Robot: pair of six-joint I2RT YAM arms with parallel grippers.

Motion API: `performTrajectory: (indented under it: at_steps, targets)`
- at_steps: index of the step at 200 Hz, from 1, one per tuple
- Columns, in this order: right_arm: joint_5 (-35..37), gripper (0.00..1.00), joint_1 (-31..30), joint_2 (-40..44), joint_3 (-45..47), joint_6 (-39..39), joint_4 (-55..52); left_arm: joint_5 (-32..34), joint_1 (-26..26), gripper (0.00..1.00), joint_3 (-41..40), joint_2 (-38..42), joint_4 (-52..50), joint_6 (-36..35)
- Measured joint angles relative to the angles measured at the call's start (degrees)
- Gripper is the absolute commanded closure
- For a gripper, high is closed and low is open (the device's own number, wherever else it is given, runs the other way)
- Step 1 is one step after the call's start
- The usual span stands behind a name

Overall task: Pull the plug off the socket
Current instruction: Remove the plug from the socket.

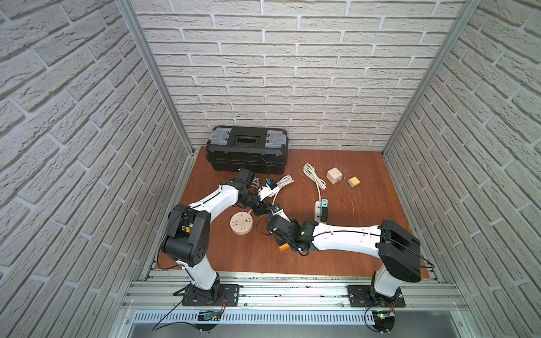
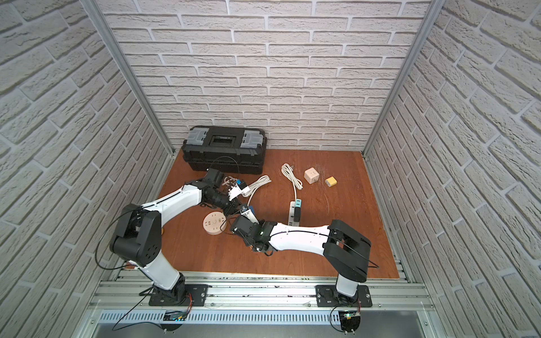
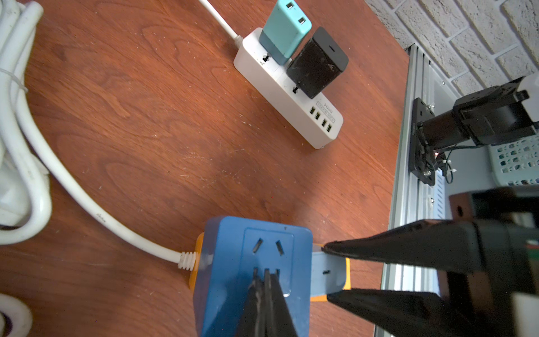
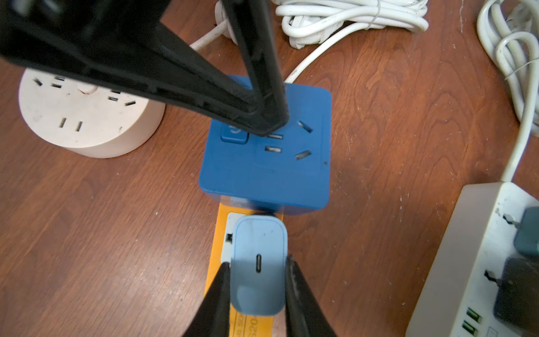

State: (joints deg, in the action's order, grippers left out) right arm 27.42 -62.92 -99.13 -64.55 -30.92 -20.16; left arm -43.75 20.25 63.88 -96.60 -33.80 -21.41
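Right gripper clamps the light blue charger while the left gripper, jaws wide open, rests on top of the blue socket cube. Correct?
No: the left gripper is shut, its closed tips resting on top of the blue socket cube, as the left wrist view shows. The right gripper does clamp the light blue charger.

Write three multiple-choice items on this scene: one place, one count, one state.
1. The left gripper presses its fingers on the blue socket cube at its: A) top face; B) side face; C) underside.
2. Chargers in the white power strip: A) one; B) two; C) three.
3. The right gripper is: A) open; B) shut on the light-blue plug; C) shut on nothing.
Answers: 1A, shut fingers touch the cube's top. 2B, one teal charger, one black charger. 3B, its fingers clamp the plug's sides.
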Motion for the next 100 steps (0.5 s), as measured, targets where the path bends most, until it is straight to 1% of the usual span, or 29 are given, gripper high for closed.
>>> performTrajectory:
  at_steps: [35, 65, 100]
  targets:
    - [-2.3, 0.98, 1.5, 0.9, 0.8, -1.5, 0.3, 0.0, 0.0, 1.0, -0.1, 0.0, 0.2, 0.0]
    - [-4.2, 0.98, 3.1, 4.1, 2.1, -3.4, 2.0, -0.2, 0.0, 1.0, -0.2, 0.0, 0.2, 0.0]
    - [-4.7, 0.98, 2.7, 5.6, 2.2, -3.6, 3.1, -0.2, 0.0, 1.0, -0.2, 0.0, 0.2, 0.0]
